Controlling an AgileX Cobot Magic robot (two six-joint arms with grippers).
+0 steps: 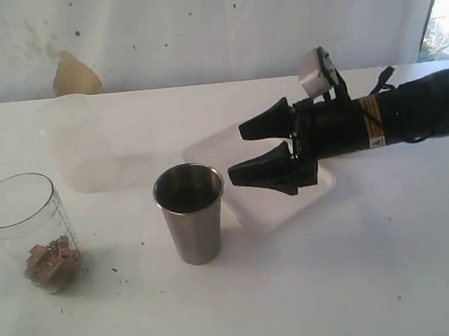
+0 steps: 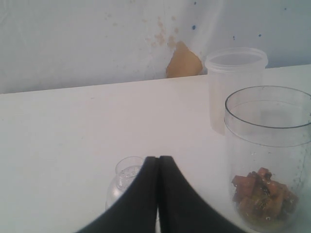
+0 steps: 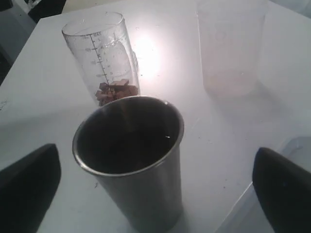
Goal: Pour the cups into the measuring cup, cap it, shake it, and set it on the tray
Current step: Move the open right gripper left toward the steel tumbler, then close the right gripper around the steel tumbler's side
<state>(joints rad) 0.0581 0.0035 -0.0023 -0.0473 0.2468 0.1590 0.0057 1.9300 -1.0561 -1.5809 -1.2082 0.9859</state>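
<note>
The steel tumbler (image 1: 191, 216) stands upright near the middle of the white desk (image 1: 337, 284), its mouth open and its inside too dark to show what it holds. At the tumbler's 9 o'clock in the exterior view, well apart from it, the clear measuring cup (image 1: 29, 231) stands upright and uncapped, with a small heap of brown bits (image 1: 52, 262) on its bottom. The right wrist view shows the dark graduation marks running down its side. At the tumbler's 11 o'clock, farther back on the desk, stands a frosted white tub (image 1: 81, 145), also open at the top. The flat white tray (image 1: 275, 211) lies at the tumbler's 2 to 3 o'clock, just beside it, one rounded corner pointing towards the front edge of the desk.

The right tool (image 1: 239, 152) reaches in from 3 o'clock above the tray, its black fingers (image 3: 29, 179) spread wide and clear of everything. Their tips hang near the tumbler's rim at about its 2 o'clock. From the right wrist camera the tumbler sits between the two spread fingers but is not touched by either.

The left tool (image 2: 158, 162) is pressed together with nothing between its fingers. It hangs near the measuring cup, and a small clear object (image 2: 125, 177) lies on the desk partly hidden beneath it. What that object is cannot be told.
</note>
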